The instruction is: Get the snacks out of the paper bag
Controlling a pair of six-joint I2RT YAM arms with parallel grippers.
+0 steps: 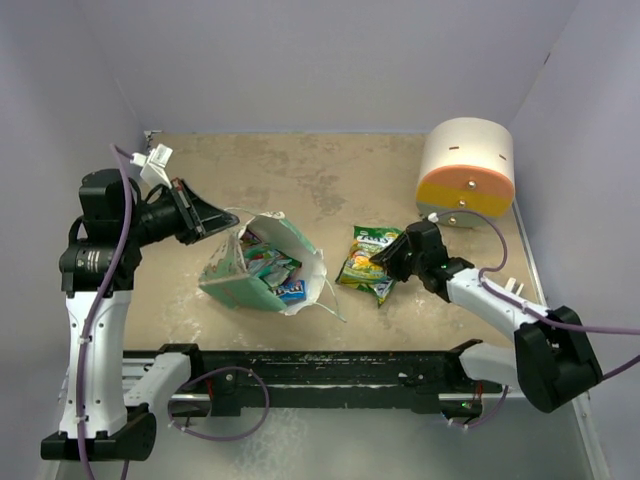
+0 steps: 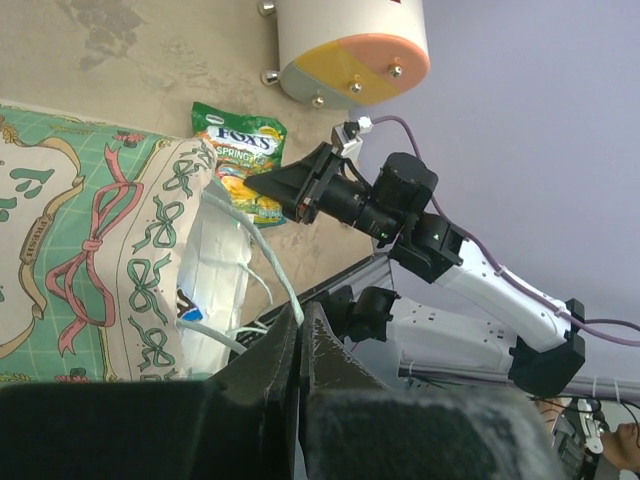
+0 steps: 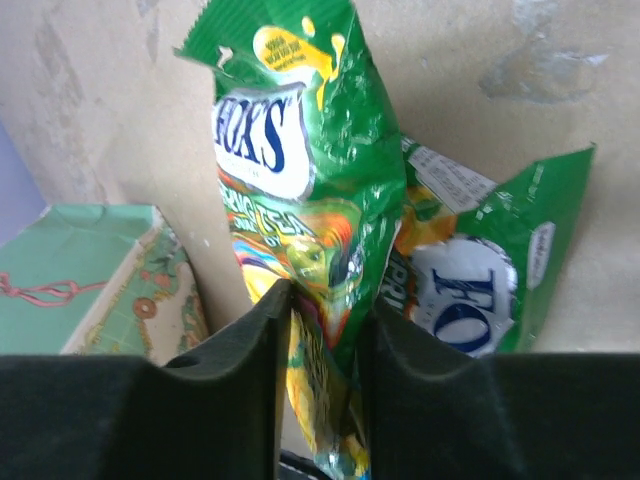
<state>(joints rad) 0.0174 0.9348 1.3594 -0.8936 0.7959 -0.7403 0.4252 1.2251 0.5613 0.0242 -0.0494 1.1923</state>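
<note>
The right claw (image 3: 327,320) is nearly closed and pinches the bottom end of a green packet (image 3: 300,150) between its two black fingers. The packet stands up from the claw, and "FOX'S" is written on it in blue on a white patch. Just right of the claw lies a second green packet (image 3: 480,280), touching the first; only the blue letters "FO" show on it. Left of the claw is a corner of the bag (image 3: 90,270), mint green with a red bow drawn on it.

The left claw (image 2: 302,330) has its fingers pressed together. A white string (image 2: 270,265) from the bag runs to their tips, but I cannot tell if it is pinched. The bag lies on its side between the two claws, with more snacks (image 1: 275,270) in its open mouth. Past the right claw stands a cream and orange drum (image 1: 467,170).
</note>
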